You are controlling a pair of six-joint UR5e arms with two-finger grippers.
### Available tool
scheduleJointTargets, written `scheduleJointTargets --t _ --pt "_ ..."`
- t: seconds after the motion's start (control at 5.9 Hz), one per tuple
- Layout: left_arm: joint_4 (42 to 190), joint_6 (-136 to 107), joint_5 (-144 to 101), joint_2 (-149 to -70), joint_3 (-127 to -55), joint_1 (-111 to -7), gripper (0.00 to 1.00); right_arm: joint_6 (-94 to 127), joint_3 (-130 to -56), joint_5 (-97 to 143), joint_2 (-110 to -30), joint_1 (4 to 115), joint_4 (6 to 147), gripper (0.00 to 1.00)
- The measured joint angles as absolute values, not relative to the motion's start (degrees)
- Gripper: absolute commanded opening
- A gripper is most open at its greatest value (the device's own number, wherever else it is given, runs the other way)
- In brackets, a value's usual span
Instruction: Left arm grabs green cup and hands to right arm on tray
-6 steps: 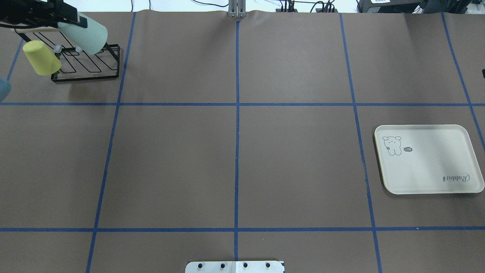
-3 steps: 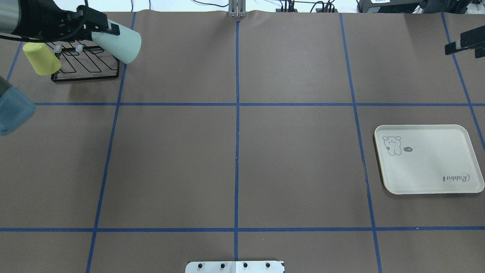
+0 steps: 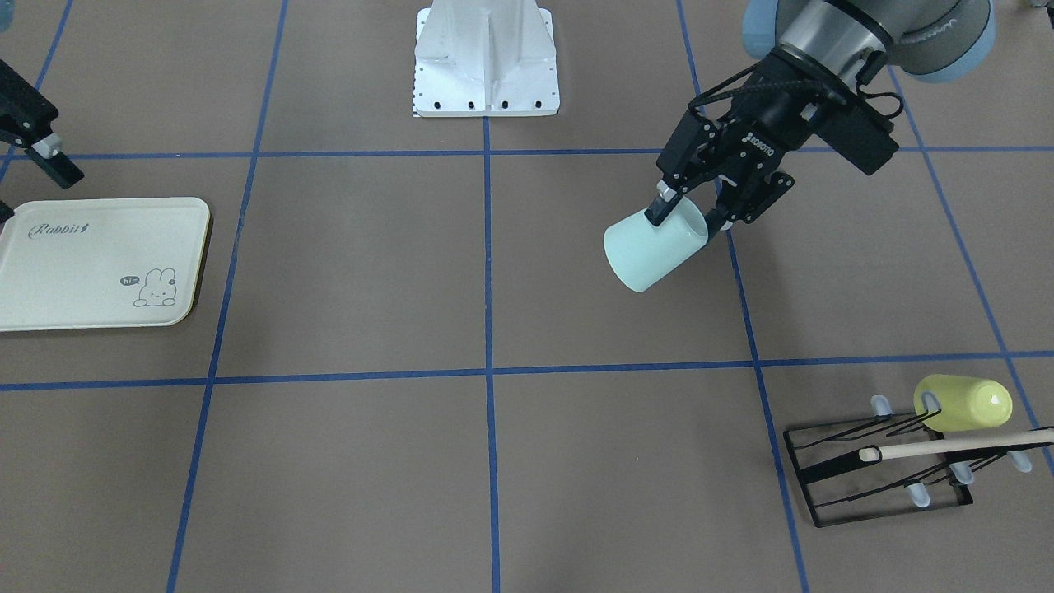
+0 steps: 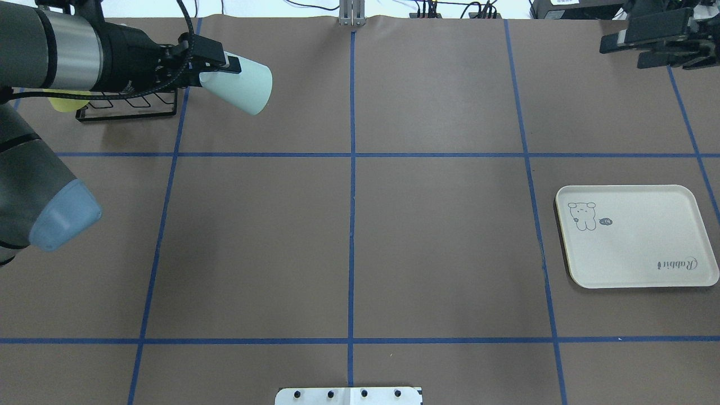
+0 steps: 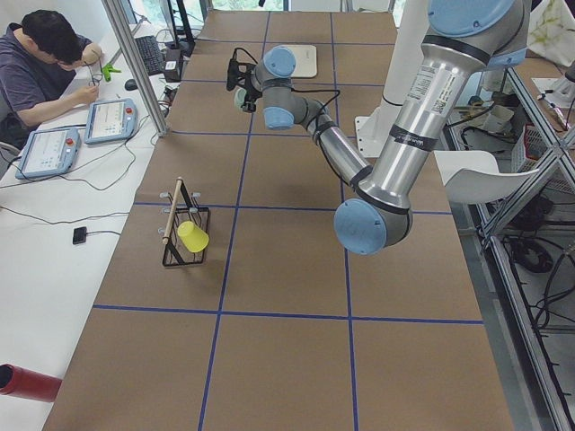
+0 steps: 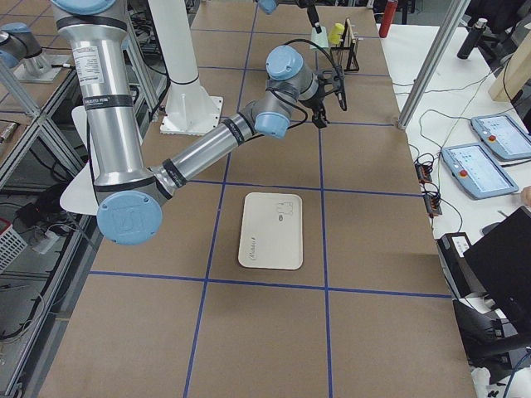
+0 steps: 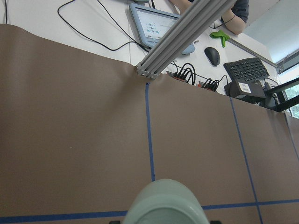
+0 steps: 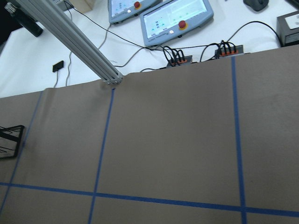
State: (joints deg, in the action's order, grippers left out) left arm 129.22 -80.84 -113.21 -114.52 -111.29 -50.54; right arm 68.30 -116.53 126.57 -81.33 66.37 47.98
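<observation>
Overhead exterior view: your left claw [image 4: 216, 68] is closed on one end of the green cup [image 4: 243, 87], held tilted above the counter [image 4: 439, 242], far left. Your right claw [image 4: 620, 52] stands open, empty, far right. Cup judged light, rigid, slick: grip the free end's wall.

Mint green cup [image 3: 650, 251] hangs tilted over the table, left gripper [image 3: 688, 216] pinching its rim I think; cream tray [image 3: 74, 276] flat, well apart.

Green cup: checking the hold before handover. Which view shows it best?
Exterior front-facing: the left hand clamps one end of the tilted green cup, unobstructed. Overhead shows it too; left wrist, only its end; right wrist, nothing; side views, tiny.
</observation>
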Motion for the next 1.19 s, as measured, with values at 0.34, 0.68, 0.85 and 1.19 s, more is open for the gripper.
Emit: scheduleJointTargets --t 0.34,0.68,0.85,1.19 --pt "133.5 -88.3 -113.0 -117.9 -112.0 -46.8 0.00 76.4 -114.4 122.0 -80.9 59.3 33.8 1.00" --pt "142.6 -94.0 -113.1 -120.0 -112.3 -43.3 0.00 83.2 -110.7 120.0 -80.3 54.4 17.3 1.00" --pt "147.7 -96.4 -113.1 -120.4 -112.5 -42.6 0.00 86.9 -110.2 119.7 -79.2 52.6 12.6 1.00" --pt "155.3 -101.4 -113.1 -120.6 -112.6 -42.2 0.00 94.4 -110.1 119.5 -77.0 49.7 4.5 1.00"
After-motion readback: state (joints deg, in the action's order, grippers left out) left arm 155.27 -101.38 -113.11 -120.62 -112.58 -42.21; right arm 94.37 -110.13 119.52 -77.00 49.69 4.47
